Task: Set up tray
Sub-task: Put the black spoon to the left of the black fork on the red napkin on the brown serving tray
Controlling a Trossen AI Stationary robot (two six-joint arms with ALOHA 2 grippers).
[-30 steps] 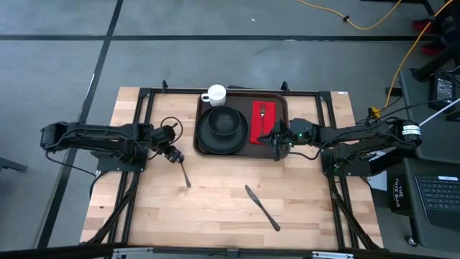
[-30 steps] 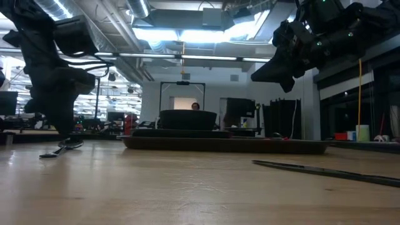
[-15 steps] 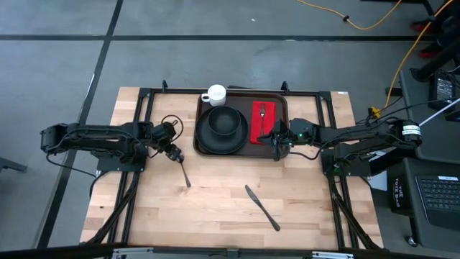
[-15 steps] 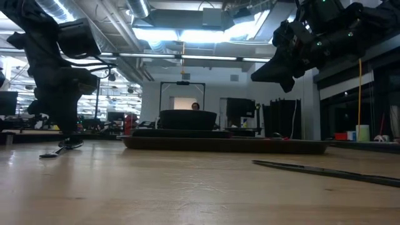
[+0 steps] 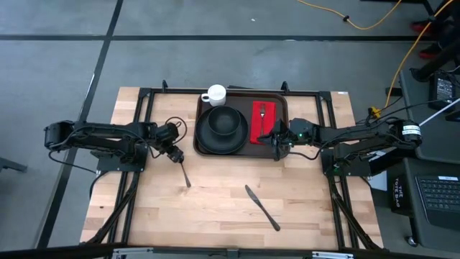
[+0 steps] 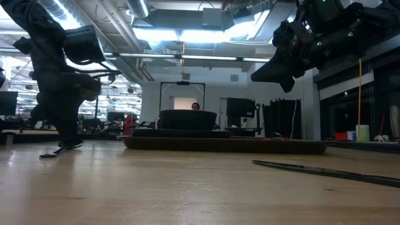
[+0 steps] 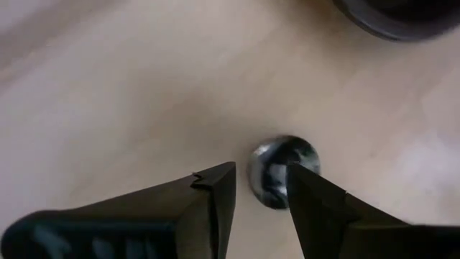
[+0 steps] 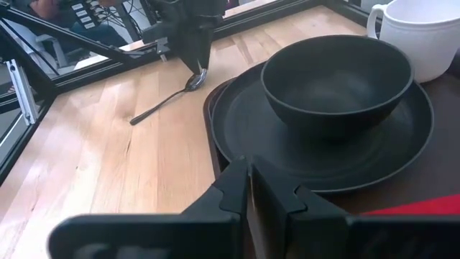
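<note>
From above, your tray (image 5: pixel 279 108) sits at the table's far edge, holding plate, bowl and napkin; the spoon (image 5: pixel 185 173) lies on bare wood left of it. In the left wrist view, the left gripper (image 7: pixel 260 184) stands partly open, straddling the spoon's bowl, gripping nothing; centre it before closing. The right wrist view shows the right gripper (image 8: pixel 249 188) shut, empty, over the tray.

— What sits on the tray (image 5: pixel 243 146)?
— A plate (image 5: pixel 208 140) with a bowl (image 5: pixel 224 121) in it on the left half, and a napkin (image 5: pixel 261 122) with a fork (image 5: pixel 263 110) on it on the right half. A mug (image 5: pixel 215 94) stands at the tray's back left corner.
— And off it?
— A spoon (image 5: pixel 184 173) lies on the table (image 5: pixel 215 216) to the tray's left, a knife (image 5: pixel 261 207) in front.
</note>
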